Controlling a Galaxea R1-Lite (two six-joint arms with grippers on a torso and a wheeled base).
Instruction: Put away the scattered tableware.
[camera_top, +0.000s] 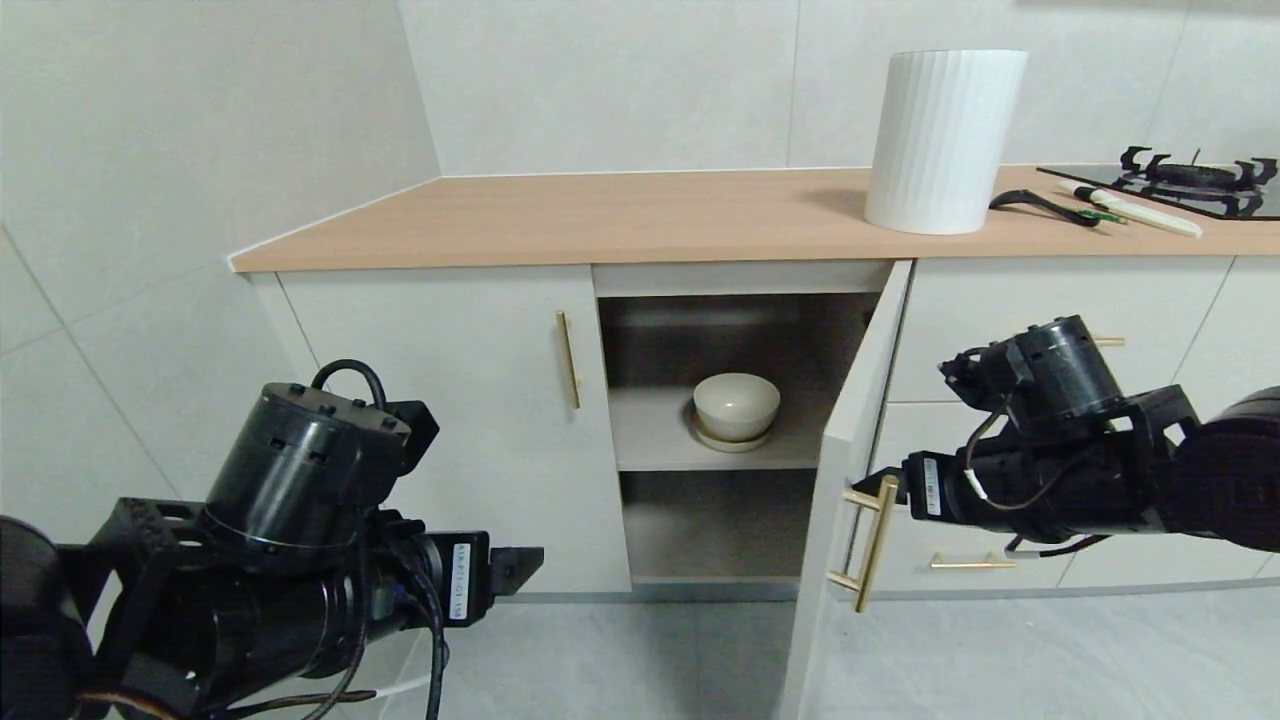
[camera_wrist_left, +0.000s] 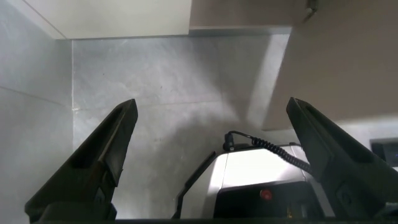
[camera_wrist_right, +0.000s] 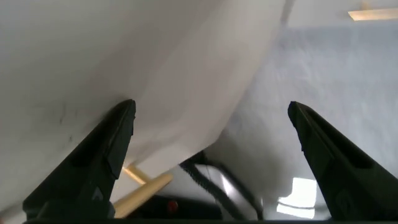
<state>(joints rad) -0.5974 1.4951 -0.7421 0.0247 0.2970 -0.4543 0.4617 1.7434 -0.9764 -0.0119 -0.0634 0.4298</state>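
1. One bowl (camera_top: 737, 404) already stowed: sits on a small plate (camera_top: 728, 441) on the middle shelf (camera_top: 650, 430) inside the open cupboard (camera_top: 740, 280).
2. Cupboard door (camera_top: 850, 400) stands wide open at the right side of the cupboard, with its brass handle (camera_top: 872, 540) turned toward the right arm.
3. Right gripper (camera_top: 885, 482) just beside that handle, at the outer face of the cupboard's door. Fingers (camera_wrist_right: 106, 155) spread wide and gripping nothing, with the door panel and the handle between them in the right wrist view.
4. Left gripper (camera_top: 525, 562) low and to the left of the cupboard, well apart from it, above the floor (camera_top: 640, 650). Fingers (camera_wrist_left: 106, 155) spread wide as well, carrying nothing.
5. On the bench (camera_top: 600, 215) above the cupboard and off to its right: a white ribbed jar (camera_top: 940, 140), a black ladle-like utensil, and a pale-handled utensil (camera_top: 1140, 212) next to the hob (camera_top: 1200, 180).
6. Seems well advanced: bowl and plate put away, both grippers free.
7. Probably left: shutting the cupboard door, for which the right gripper looks well placed. Cannot tell whether the utensils on the bench count as scattered tableware; if so, those pieces await collection too.
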